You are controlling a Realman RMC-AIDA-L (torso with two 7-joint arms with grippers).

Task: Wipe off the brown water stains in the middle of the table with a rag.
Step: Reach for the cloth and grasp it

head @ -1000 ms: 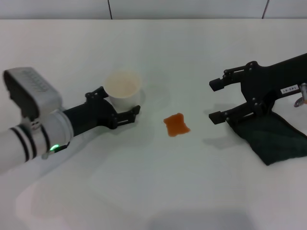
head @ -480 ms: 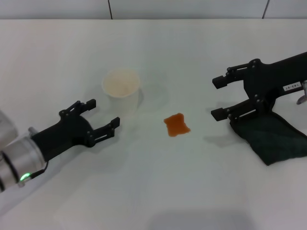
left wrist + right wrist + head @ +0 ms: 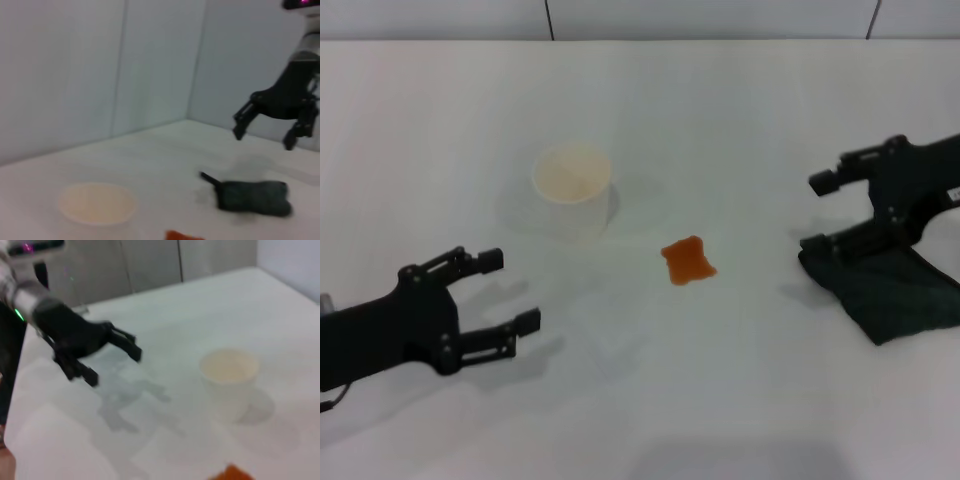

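From the head view, the brown water stains [image 3: 688,260] sit mid-table [image 3: 740,120], near a white paper cup [image 3: 572,190]. Left hand [image 3: 505,290] is spread, empty, low at the near left. Right hand [image 3: 820,212] is spread above the far edge of the dark rag [image 3: 885,290]. Left wrist view: rag [image 3: 252,197] lies flat under the spread right hand [image 3: 262,135]. Right wrist view: cup [image 3: 229,377] and the spread left hand [image 3: 112,365] stand well apart.

We see pale grey wall panels [image 3: 710,18] split by dark vertical seams along the far edge, and two plain walls [image 3: 90,70] meeting in a corner.
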